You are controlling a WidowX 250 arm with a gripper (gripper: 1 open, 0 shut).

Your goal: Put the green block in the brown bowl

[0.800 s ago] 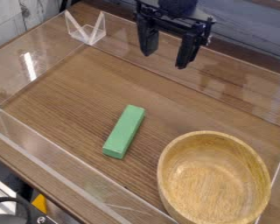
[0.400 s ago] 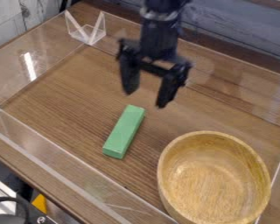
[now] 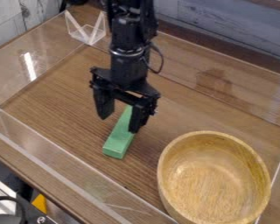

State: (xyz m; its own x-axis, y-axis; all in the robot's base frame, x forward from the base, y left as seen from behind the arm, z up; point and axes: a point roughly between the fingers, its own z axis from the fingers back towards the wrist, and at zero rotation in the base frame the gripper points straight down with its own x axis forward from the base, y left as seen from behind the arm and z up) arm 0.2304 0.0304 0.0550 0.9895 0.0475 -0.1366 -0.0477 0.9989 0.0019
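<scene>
Straddling the green block [image 3: 120,138], the gripper [image 3: 122,111] points down, jaws spread wide, holding nothing.

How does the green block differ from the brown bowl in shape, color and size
The green block is a flat, straight-edged bar; the brown bowl is round and hollow with a thick rim. The block is plain bright green, while the bowl is light tan wood with visible grain. The block is much smaller, shorter than the bowl is wide. The open gripper hangs over the block; nothing is over the bowl. Both rest on the wooden table.
</scene>
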